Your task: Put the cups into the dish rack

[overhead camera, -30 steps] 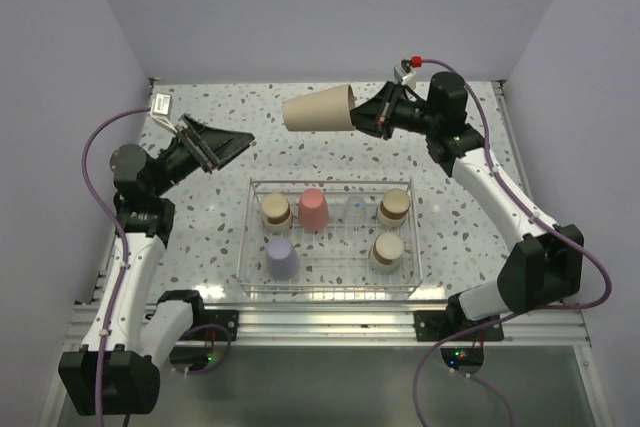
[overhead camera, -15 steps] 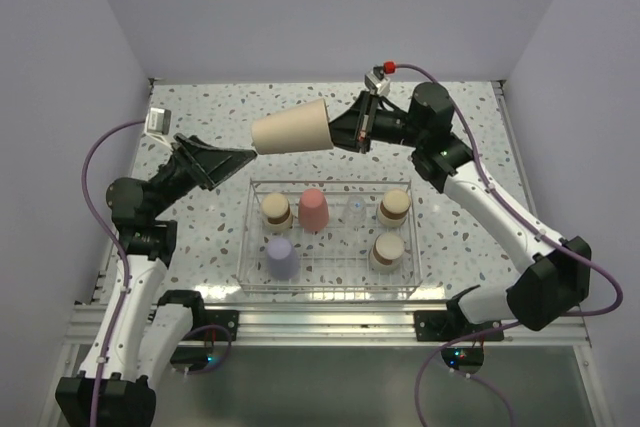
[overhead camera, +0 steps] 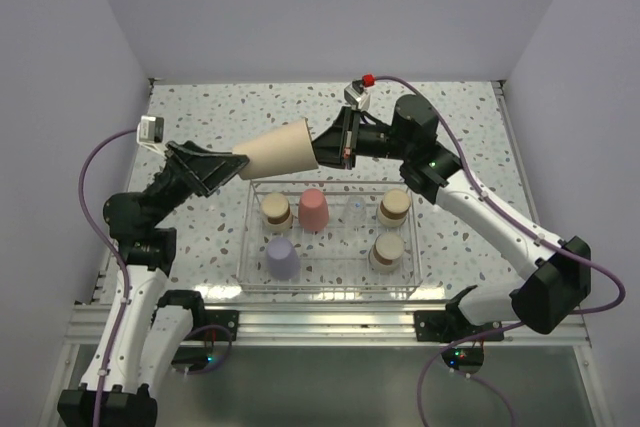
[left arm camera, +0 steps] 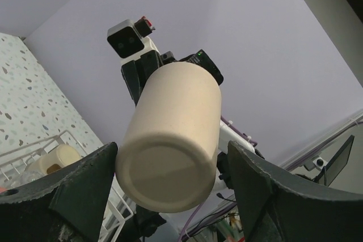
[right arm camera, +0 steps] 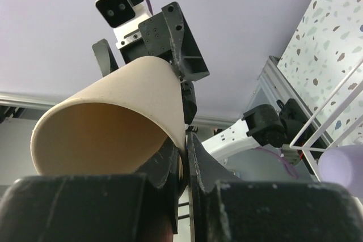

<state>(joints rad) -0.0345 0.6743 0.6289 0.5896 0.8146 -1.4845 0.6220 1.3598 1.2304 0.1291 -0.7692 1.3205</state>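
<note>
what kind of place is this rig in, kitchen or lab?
Looks like a lab test cell, not a kitchen: plain walls box in a speckled table, the left arm and right arm bolt to an aluminium rail at its near edge, and the only kitchenware is a dish rack and cups.

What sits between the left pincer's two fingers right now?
The closed base of the beige plastic tumbler sits between the left pincer's fingers; the right pincer pinches its rim. The left wrist view shows this.
</note>
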